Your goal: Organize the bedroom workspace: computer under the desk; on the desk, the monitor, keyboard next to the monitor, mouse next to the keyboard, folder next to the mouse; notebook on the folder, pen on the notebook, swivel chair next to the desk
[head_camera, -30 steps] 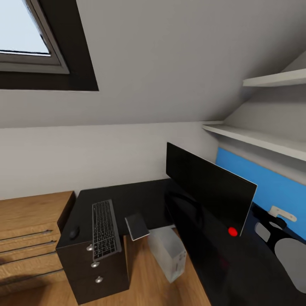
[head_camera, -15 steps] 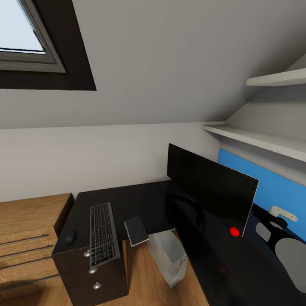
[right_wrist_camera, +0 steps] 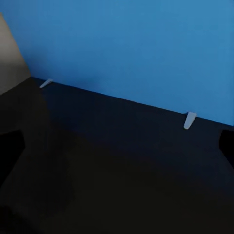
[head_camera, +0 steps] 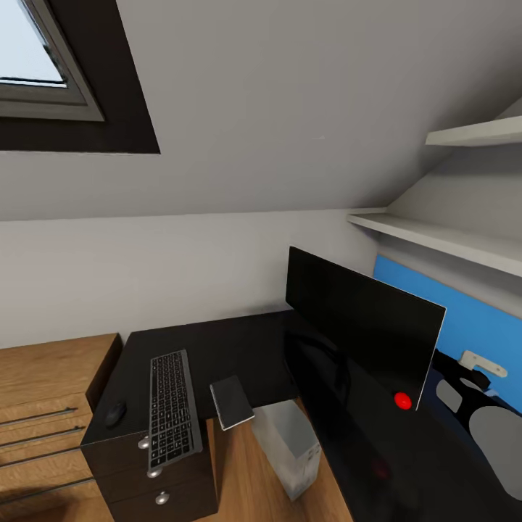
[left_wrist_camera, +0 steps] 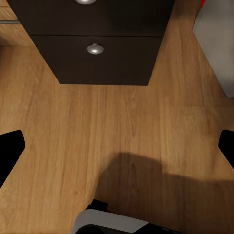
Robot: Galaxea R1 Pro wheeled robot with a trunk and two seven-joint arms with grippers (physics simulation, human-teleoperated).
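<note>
R arm (head_camera: 475,395) shows at the head view's lower right edge, black links w/ grey covers, reaching low over the desk (head_camera: 246,344) just past the monitor's right end. R gripper (right_wrist_camera: 117,146) looks down on the dark desk top toward the blue wall panel (right_wrist_camera: 146,44); fingertips sit at opposite frame edges, so jaws wide apart, nothing between. L gripper (left_wrist_camera: 117,146) points down at the wood floor (left_wrist_camera: 97,136) in front of the desk's drawer unit (left_wrist_camera: 97,53); its fingertips also at opposite edges, spread wide, empty.

Counts: 1 monitor (head_camera: 359,326), upright on the desk, screen dark. 1 keyboard (head_camera: 172,411) on the desk's left wing, well left of the monitor, its near end overhanging the drawer unit's front edge. 1 mouse (head_camera: 115,413) just left of the keyboard, on the desk. 1 dark notebook-like slab (head_camera: 232,402) just right of the keyboard, at the desk's inner edge, partly overhanging; can't tell if notebook or folder. 1 white computer tower (head_camera: 288,448) on the floor under the desk, below the monitor. 1 red dot (head_camera: 402,400) by the monitor's lower right corner; can't tell what it is.

Room: black L-shaped desk, wood floor, wooden dresser (head_camera: 51,406) left of the desk, sloped grey ceiling w/ skylight (head_camera: 36,65), 2 white shelves (head_camera: 435,235) above the blue panel.
</note>
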